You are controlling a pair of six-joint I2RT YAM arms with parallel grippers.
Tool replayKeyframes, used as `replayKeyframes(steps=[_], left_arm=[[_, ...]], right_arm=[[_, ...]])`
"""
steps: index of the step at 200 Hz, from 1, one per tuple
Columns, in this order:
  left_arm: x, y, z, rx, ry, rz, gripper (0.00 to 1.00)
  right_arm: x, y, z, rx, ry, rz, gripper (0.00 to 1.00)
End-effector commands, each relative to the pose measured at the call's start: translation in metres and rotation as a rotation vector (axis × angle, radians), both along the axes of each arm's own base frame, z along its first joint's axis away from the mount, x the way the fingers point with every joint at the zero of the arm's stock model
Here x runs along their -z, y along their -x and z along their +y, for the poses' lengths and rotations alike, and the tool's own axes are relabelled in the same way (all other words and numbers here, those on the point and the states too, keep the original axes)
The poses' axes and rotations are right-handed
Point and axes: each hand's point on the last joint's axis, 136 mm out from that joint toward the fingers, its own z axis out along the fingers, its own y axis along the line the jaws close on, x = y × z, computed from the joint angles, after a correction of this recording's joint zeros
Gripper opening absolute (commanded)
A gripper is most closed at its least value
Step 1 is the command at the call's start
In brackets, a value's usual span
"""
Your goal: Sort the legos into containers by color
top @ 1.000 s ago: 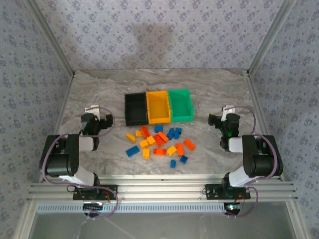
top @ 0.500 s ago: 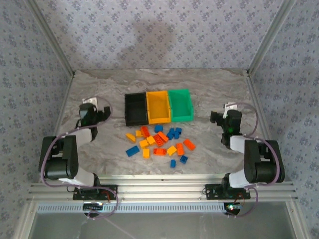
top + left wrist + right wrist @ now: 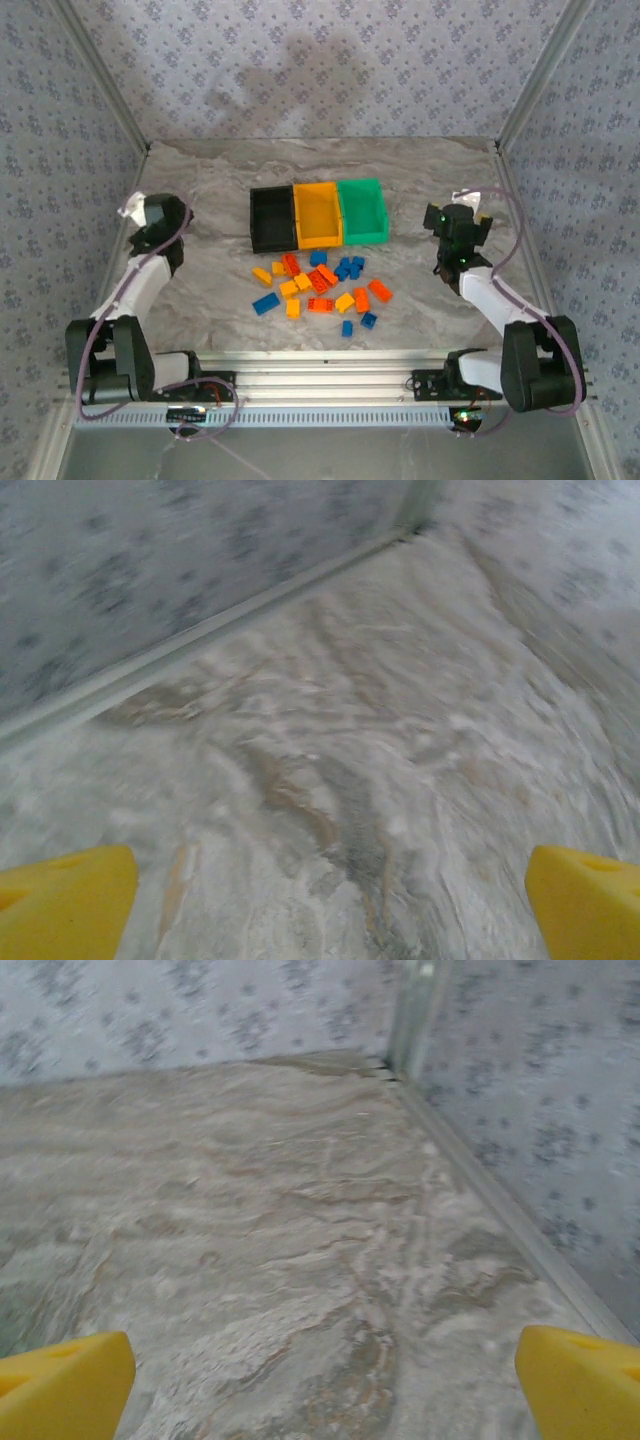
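Yellow fingertips of the left gripper stood wide apart at the edges of its wrist view, with only marbled table between them and nothing held. The right gripper was spread as wide, likewise empty. From above, the legos lay heaped on the table just in front of the black container, the yellow-orange container and the green container. Since a second before, the left gripper had swung from beside the black container out toward the left wall, and the right had reached slightly farther back; legos and containers had not moved.
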Motion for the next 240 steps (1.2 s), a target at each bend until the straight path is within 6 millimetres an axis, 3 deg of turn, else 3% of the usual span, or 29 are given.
replayKeyframes(steps=[1,14,23,35,42,57,100,125,141,158,206,240], left_arm=[[0.016,0.028,0.016,-0.193,0.197,0.027,1.0],[0.013,0.027,0.013,-0.177,0.205,-0.015,1.0],[0.009,0.028,0.011,-0.164,0.213,-0.068,1.0],[-0.001,0.023,0.003,-0.102,0.232,-0.175,1.0],[-0.008,0.019,-0.003,-0.053,0.242,-0.232,1.0],[-0.019,0.013,-0.017,0.036,0.27,-0.265,1.0],[-0.039,0.007,-0.05,0.204,0.287,-0.213,1.0],[-0.052,0.013,-0.078,0.301,0.26,-0.174,0.97],[-0.052,0.018,-0.094,0.359,0.289,-0.149,0.94],[-0.047,0.024,-0.114,0.434,0.342,-0.114,1.0],[-0.027,0.053,-0.188,0.695,0.418,0.002,1.0],[-0.011,0.085,-0.225,0.828,0.43,0.047,1.0]], right_arm=[[-0.018,0.012,-0.022,0.142,-0.133,-0.095,1.0],[-0.02,0.015,-0.018,0.076,-0.249,-0.166,1.0],[-0.017,0.024,-0.028,0.128,-0.355,-0.217,1.0],[0.009,0.048,-0.05,0.36,-0.596,-0.212,1.0],[0.016,0.048,-0.052,0.348,-0.667,-0.194,1.0],[0.005,0.034,-0.049,0.201,-0.67,-0.196,1.0],[0.003,0.033,-0.038,0.163,-0.679,-0.094,1.0],[0.009,0.031,-0.008,0.054,-0.638,0.07,0.99],[0.02,0.033,0.021,-0.042,-0.595,0.189,0.94],[0.038,0.039,0.053,-0.126,-0.55,0.311,0.91],[0.101,0.077,0.141,-0.327,-0.391,0.648,0.87],[0.126,0.099,0.171,-0.381,-0.269,0.764,0.8]])
